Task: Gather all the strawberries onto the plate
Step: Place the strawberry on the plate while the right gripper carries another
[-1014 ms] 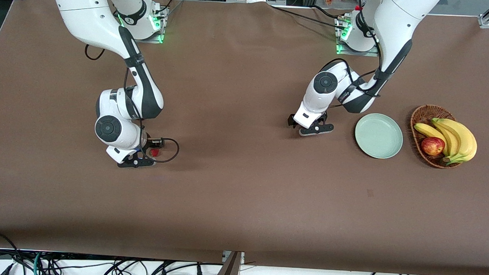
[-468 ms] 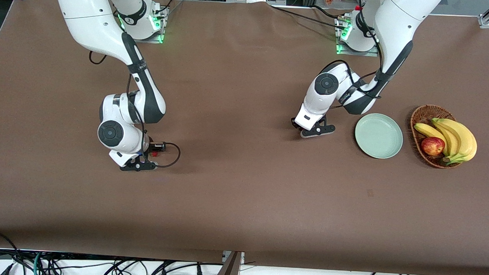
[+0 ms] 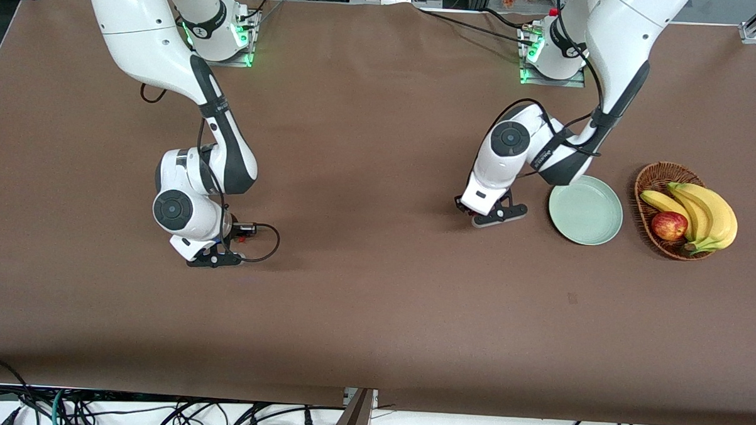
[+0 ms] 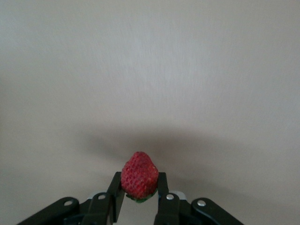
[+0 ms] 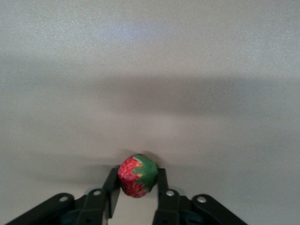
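While gripped, left end effector, strawberry tip outward.

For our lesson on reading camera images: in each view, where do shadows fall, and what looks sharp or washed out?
Front view: even light, soft shadows beside both arms, the plate crisp. Left wrist view: the strawberry in the left gripper is sharp, a dark shadow band on the pale, washed-out cloth. Right wrist view: the same pale cloth, a broad shadow band, and a second strawberry sharp in the right gripper.
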{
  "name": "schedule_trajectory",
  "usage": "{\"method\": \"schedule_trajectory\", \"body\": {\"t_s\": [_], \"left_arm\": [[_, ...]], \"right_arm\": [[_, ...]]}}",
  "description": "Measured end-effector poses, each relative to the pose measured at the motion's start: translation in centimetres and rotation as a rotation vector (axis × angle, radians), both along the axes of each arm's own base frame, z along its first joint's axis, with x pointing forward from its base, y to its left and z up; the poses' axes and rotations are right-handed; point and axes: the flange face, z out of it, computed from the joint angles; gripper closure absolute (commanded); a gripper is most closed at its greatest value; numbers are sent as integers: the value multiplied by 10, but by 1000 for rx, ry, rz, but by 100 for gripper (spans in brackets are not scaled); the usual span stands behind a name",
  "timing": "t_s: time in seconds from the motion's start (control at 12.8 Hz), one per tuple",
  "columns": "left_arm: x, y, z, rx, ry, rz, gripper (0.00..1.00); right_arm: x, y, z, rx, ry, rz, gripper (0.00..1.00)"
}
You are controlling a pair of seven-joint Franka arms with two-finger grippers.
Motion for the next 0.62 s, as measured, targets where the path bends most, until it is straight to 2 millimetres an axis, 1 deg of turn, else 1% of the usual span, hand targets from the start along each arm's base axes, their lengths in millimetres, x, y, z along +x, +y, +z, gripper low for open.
{"method": "schedule_trajectory", "body": {"t_s": [0.08,0.16,0.23,0.31,0.39,0.47,0.55,0.62], "left_arm": [[14,7,17,-16,32,-12,94],[29,24,35,-35,63,-29,94],[42,52,54,-56,87,-52,94],[51,87,75,-69,107,-84,94],[55,122,92,-69,124,-116,94],[56,155,106,-63,139,-150,94],[55,182,113,-56,153,-180,94],[52,206,112,-52,165,-208,94]], "right_arm": [[1,0,1,0,-1,0,79],[2,0,2,1,-3,0,79],[3,2,5,2,-3,1,79],[4,4,11,4,7,1,79],[5,9,21,6,23,-14,78],[4,18,37,8,48,-41,78],[2,33,57,14,74,-69,78],[-2,54,78,24,93,-95,78]]}}
